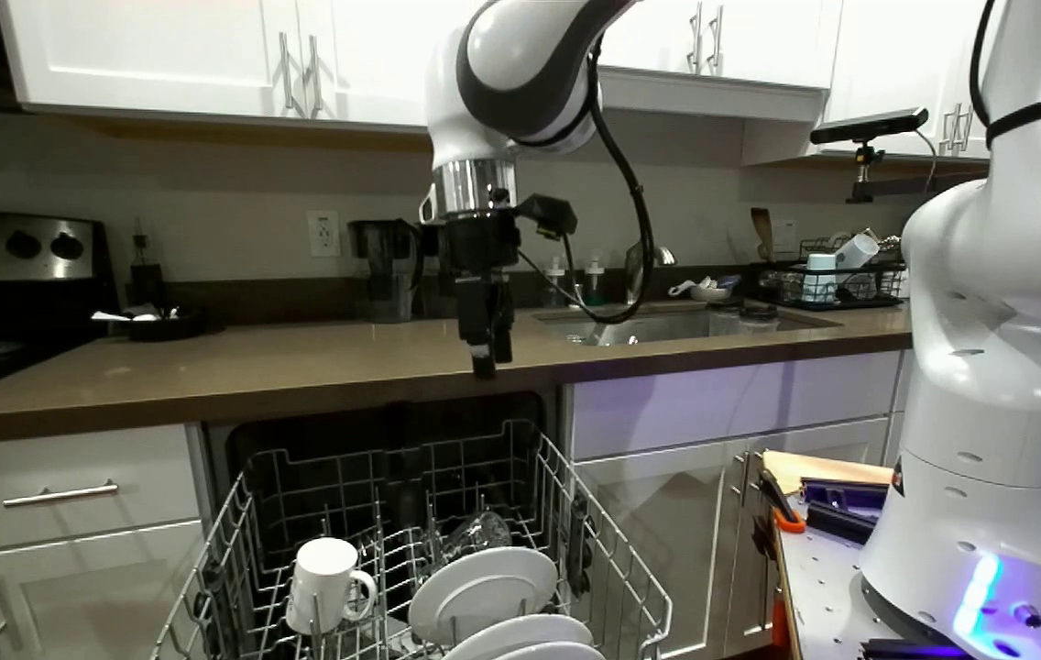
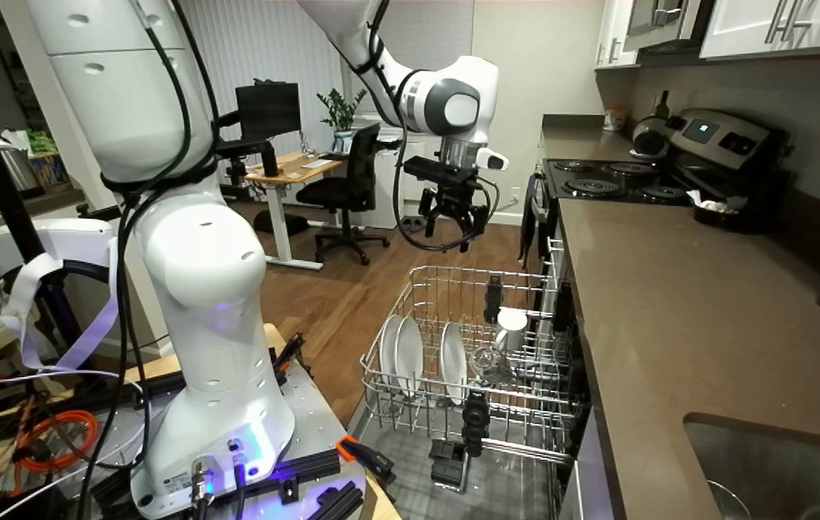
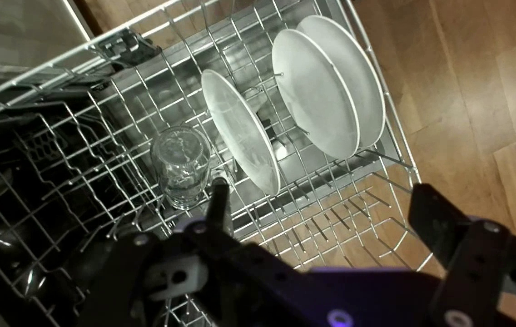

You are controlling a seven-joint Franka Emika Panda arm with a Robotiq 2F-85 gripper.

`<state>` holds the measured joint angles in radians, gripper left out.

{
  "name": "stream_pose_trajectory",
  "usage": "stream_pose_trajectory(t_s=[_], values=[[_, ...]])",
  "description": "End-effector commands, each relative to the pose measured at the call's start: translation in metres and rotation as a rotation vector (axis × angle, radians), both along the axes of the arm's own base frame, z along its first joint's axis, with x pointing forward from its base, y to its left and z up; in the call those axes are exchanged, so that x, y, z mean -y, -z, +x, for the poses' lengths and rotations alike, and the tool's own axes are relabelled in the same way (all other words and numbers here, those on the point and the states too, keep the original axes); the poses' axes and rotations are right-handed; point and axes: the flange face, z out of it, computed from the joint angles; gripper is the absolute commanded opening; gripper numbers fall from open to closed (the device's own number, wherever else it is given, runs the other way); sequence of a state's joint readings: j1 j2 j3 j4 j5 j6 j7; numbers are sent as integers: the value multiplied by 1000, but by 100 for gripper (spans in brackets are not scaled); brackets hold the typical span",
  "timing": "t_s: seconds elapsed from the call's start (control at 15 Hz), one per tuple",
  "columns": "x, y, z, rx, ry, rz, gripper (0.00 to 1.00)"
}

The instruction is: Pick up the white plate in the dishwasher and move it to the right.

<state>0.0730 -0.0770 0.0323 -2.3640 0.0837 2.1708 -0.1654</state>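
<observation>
Three white plates stand on edge in the rack of the open dishwasher (image 1: 374, 423). One white plate (image 3: 242, 131) stands apart near the rack's middle; it also shows in both exterior views (image 1: 484, 596) (image 2: 452, 361). Two more plates (image 3: 315, 93) (image 3: 364, 91) lean close together by the rack's outer edge, also seen in an exterior view (image 2: 408, 355). My gripper (image 3: 324, 188) is open, with its fingers wide apart and nothing between them. In both exterior views the gripper (image 1: 488, 353) (image 2: 455, 225) hangs above the rack, apart from the plates.
A clear glass jar (image 3: 181, 156) stands beside the lone plate. A white mug (image 1: 321, 587) stands in the rack, also seen in an exterior view (image 2: 511, 323). Wire tines and the rack's rim (image 2: 482, 270) surround the plates. The countertop edge (image 1: 374, 390) runs behind the rack.
</observation>
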Motion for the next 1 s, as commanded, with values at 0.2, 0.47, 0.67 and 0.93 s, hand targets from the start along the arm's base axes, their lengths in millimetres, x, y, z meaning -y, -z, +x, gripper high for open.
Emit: stream_pose_trajectory(t_s=[0.2,0.47,0.67,0.93], values=[[-11,75,10,24,-160,13,100],[-12,90,6,-23,-150,11,100],[-14,104,5,-50,-152,11,100],[-20,122,9,-32,-188,-4,100]])
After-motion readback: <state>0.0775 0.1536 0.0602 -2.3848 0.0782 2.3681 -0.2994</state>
